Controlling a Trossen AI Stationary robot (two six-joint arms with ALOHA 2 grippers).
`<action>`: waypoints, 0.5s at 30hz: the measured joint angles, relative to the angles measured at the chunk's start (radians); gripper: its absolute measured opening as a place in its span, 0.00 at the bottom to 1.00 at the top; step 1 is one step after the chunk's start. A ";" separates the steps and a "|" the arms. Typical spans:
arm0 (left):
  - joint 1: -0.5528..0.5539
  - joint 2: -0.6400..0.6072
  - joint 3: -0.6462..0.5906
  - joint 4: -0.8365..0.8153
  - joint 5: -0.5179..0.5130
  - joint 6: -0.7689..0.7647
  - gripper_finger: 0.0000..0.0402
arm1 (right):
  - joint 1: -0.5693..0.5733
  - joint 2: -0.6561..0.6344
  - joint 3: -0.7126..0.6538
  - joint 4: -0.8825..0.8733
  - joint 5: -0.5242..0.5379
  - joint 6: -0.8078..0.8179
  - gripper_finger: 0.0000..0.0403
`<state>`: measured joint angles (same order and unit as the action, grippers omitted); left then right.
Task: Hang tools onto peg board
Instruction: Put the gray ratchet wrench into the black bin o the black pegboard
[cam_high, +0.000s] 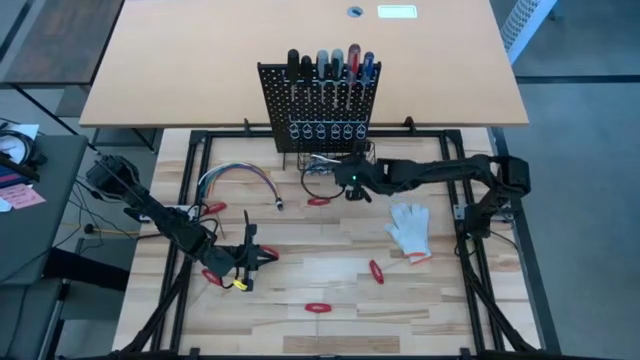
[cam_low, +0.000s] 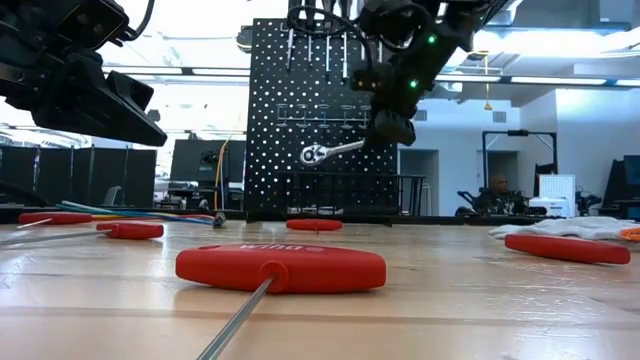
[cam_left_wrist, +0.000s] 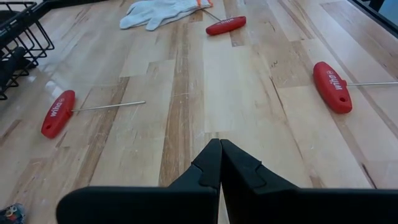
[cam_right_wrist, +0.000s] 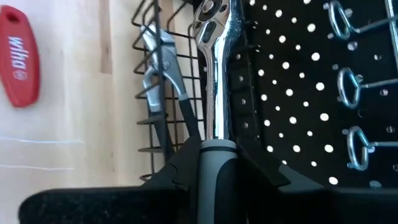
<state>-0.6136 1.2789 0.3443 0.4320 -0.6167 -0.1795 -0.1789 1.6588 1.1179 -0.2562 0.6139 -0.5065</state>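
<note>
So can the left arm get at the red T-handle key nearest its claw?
Probably yes: the left claw, shut and empty, hovers over bare table, and nothing lies between it and the red T-handle key.

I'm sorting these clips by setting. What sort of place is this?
Probably a robotics lab or workshop: two arms work a wooden table fitted with a peg board of tools, and the low view shows monitors and equipment racks behind.
</note>
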 joint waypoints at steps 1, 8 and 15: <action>0.000 0.000 0.000 0.000 0.000 0.000 0.00 | -0.007 0.000 0.000 0.001 -0.007 -0.003 0.20; 0.000 0.000 0.000 0.001 0.000 0.000 0.00 | -0.028 0.055 0.001 0.028 -0.047 -0.061 0.20; 0.000 0.000 0.000 0.005 0.000 0.000 0.00 | -0.045 0.131 0.002 0.095 -0.041 -0.108 0.20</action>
<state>-0.6136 1.2789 0.3447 0.4369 -0.6167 -0.1795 -0.2237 1.7895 1.1194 -0.1608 0.5725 -0.6146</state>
